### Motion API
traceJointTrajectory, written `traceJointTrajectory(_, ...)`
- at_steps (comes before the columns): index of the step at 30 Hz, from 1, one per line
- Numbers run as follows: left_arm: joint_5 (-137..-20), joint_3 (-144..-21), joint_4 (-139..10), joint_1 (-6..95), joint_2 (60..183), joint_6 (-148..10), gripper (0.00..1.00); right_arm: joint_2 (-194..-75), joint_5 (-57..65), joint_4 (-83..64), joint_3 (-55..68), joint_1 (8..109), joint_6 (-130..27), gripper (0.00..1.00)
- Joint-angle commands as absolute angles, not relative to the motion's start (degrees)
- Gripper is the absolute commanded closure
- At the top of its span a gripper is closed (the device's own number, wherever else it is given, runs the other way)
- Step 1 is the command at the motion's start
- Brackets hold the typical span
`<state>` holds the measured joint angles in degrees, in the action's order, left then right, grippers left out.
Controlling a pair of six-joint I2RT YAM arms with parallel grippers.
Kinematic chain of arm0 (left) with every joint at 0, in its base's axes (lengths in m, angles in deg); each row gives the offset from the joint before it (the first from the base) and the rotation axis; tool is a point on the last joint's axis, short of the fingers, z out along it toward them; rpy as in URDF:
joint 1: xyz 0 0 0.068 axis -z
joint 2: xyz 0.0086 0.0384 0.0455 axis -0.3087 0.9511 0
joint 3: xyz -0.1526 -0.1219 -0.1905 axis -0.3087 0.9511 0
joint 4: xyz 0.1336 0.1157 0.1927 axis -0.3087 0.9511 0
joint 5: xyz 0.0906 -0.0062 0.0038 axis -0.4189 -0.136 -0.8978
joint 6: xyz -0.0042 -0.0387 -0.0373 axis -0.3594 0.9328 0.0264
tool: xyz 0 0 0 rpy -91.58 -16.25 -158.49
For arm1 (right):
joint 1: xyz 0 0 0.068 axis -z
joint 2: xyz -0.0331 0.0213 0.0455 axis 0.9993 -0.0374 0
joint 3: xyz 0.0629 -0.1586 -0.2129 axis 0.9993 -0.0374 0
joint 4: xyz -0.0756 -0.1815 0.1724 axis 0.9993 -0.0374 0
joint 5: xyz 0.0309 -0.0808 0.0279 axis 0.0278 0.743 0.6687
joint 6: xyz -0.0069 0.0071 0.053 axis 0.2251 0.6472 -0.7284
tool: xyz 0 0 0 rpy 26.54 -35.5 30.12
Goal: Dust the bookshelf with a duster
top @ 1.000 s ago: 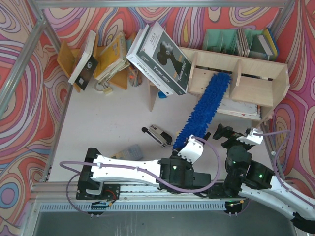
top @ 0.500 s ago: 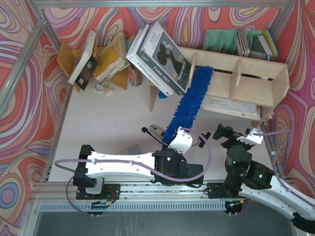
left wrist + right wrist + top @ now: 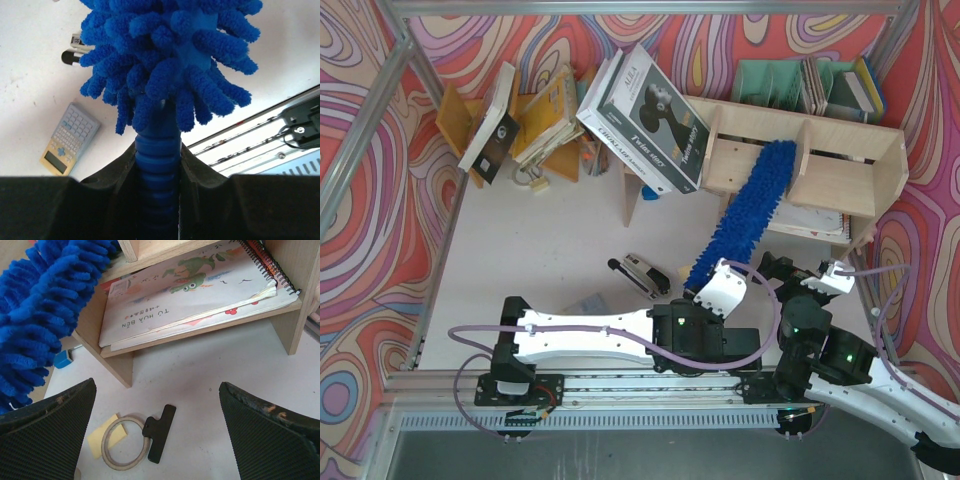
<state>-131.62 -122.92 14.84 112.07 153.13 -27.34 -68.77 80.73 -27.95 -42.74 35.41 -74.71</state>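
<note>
While the left jaws grip its ribbed dark-blue handle [image 3: 159, 167] tightly, a long bright-blue fluffy duster [image 3: 748, 205] reaches from them up into a wide pale plywood bookshelf [image 3: 840, 185].
Its far tip sits just left of an upright divider [image 3: 801, 160]. The right jaws, beside the left ones, gape wide and empty; ahead of them a spiral-bound picture book [image 3: 190, 295] lies on the lowest shelf.
</note>
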Motion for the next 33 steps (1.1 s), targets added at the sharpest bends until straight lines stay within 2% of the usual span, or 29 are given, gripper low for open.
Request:
traceJointTrajectory(1, -133.7, -127.0, 10.7, 112.3, 153.5, -32.2, 1.00, -68.4, 82.0, -29.0, -42.8, 35.5, -75.6, 0.01)
traceJointTrajectory(7, -137.2, -127.7, 11.0, 112.8, 151.5, -32.8, 1.00, -68.3, 82.0, -29.1, -42.9, 35.5, -75.6, 0.01)
traceJointTrajectory(19, -142.0, -121.4, 17.7, 111.2, 145.7, -25.8, 1.00, -68.0, 81.8, -29.2, -42.8, 35.5, -75.8, 0.01)
traceJointTrajectory(25, -142.6, -118.0, 21.6, 110.4, 142.9, -20.9, 1.00, -68.0, 81.8, -29.2, -42.9, 35.5, -75.8, 0.01)
traceJointTrajectory(33, -140.5, -114.4, 19.8, 110.0, 142.4, -20.3, 1.00, -68.1, 81.8, -29.2, -42.8, 35.5, -75.8, 0.01)
